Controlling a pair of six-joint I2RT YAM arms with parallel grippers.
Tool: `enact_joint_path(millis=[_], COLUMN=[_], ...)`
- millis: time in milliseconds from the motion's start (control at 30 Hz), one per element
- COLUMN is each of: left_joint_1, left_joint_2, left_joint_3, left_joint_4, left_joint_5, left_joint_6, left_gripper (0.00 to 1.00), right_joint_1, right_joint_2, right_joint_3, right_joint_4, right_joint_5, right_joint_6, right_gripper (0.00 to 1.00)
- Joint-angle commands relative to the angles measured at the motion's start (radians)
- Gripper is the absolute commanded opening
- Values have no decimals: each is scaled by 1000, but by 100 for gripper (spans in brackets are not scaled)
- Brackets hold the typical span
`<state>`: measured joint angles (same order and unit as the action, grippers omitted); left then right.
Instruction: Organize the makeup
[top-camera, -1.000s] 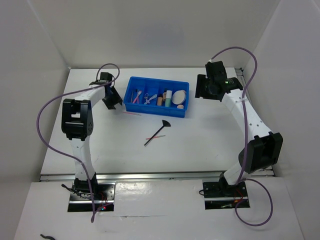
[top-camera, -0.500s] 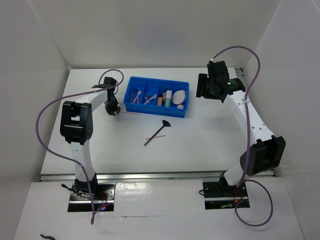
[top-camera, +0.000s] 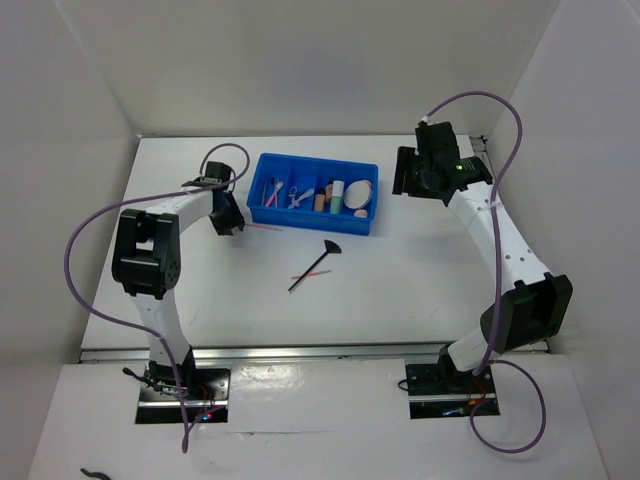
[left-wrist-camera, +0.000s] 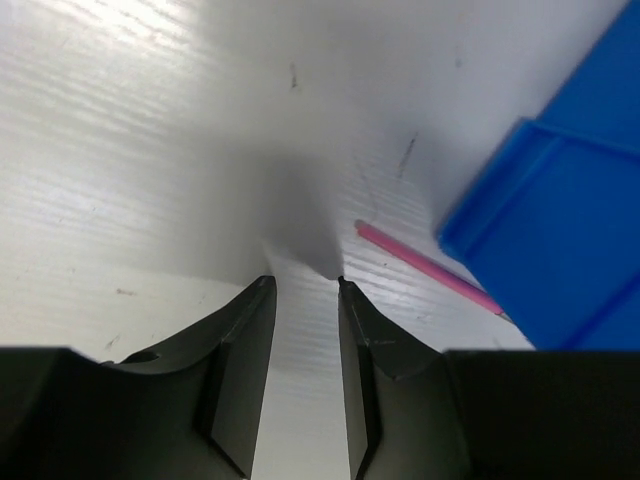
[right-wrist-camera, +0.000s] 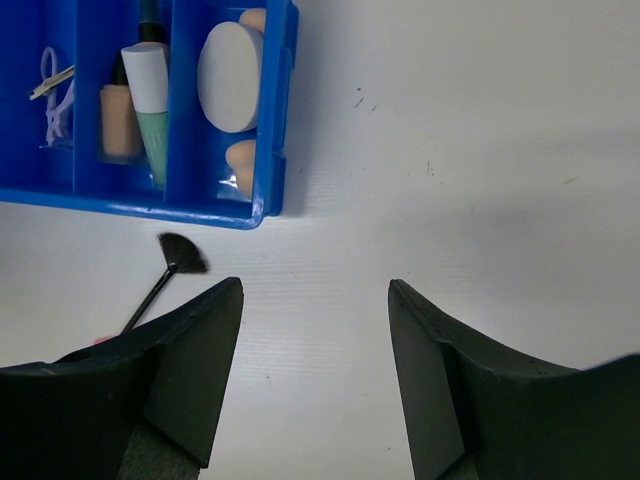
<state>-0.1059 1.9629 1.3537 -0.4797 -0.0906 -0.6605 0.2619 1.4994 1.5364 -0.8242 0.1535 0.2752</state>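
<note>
A thin pink stick (top-camera: 265, 228) lies on the table just in front of the blue tray's left end. My left gripper (top-camera: 228, 222) hovers low at the stick's left end. In the left wrist view the gripper (left-wrist-camera: 305, 282) is open by a narrow gap with nothing in it, and the pink stick (left-wrist-camera: 425, 265) lies just right of the right fingertip beside the tray (left-wrist-camera: 560, 230). A black brush (top-camera: 315, 263) and another thin stick (top-camera: 310, 273) lie mid-table. My right gripper (right-wrist-camera: 315, 290) is open and empty right of the tray (right-wrist-camera: 130, 205), which holds a cream puff (right-wrist-camera: 230, 77), peach sponge (right-wrist-camera: 243, 165), mint-green tube (right-wrist-camera: 152, 110) and beige bottle (right-wrist-camera: 118, 118).
White walls close in the table on the left, back and right. The black brush (right-wrist-camera: 180, 255) lies in front of the tray's middle. Purple cables loop off both arms.
My left gripper has moved low over the table from beside the tray's left end to the pink stick, its jaws narrower. The right arm has barely shifted.
</note>
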Motion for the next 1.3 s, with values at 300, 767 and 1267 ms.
enact_joint_path(millis=[300,767,1267], left_joint_1=[28,38,-83], left_joint_2=[14,50,-176], left_joint_3=[44,-51,-321], left_joint_4=[170,303,162], left_joint_5=[-23,235,115], left_joint_6=[53,62,-22], left_gripper=[23,0,0], right_joint_1=[7,7,7], right_joint_2=[-28,-10,-39], right_joint_3=[-12,-12,-64], right_joint_4=[0,0,22], right_joint_5=[12,3,-15], right_joint_6=[2,2,2], right_gripper=[68,68,68])
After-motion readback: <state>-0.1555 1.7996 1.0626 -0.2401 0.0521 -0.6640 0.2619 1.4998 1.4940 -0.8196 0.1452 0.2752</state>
